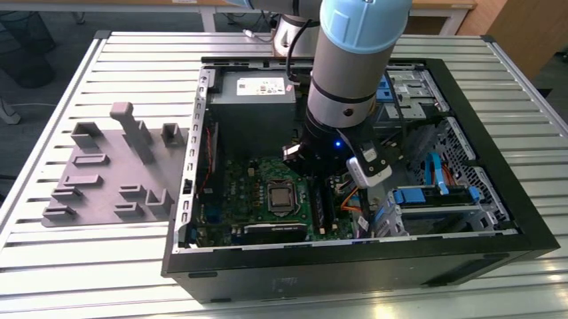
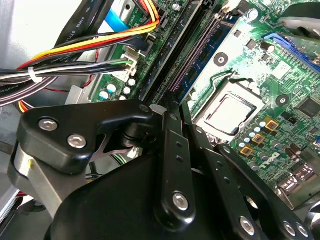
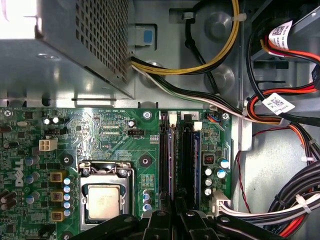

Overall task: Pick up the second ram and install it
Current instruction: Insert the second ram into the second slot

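1. We see the arm [image 1: 355,66] reaching straight down into an open computer case [image 1: 510,179] that lies on the slatted counter [image 1: 133,60].
2. Its wrist hangs over the green motherboard [image 1: 239,193], just to the exterior view's right of the processor socket [image 1: 282,197].
3. In both wrist views the end effector [image 3: 175,212] [image 2: 170,107] is drawn narrow, with its fingers [image 2: 172,150] close together over the memory slots.
4. The second ram [image 3: 171,155] [image 2: 202,65] stands on edge along the slot nearest the processor, and one end runs in between the fingers (as far as we can make out, they are closed on it).
5. Beside it, on the side away from the socket, lies another long black slot [image 3: 187,155] with a blue strip along its edge.
6. Yellow, black and red cables [image 3: 200,65] curve past the far end of the slots, near the grey power supply [image 1: 253,90].
7. To the exterior view's left of the case, a grey moulded fixture [image 1: 106,166] sits on the counter, well apart from the arm.
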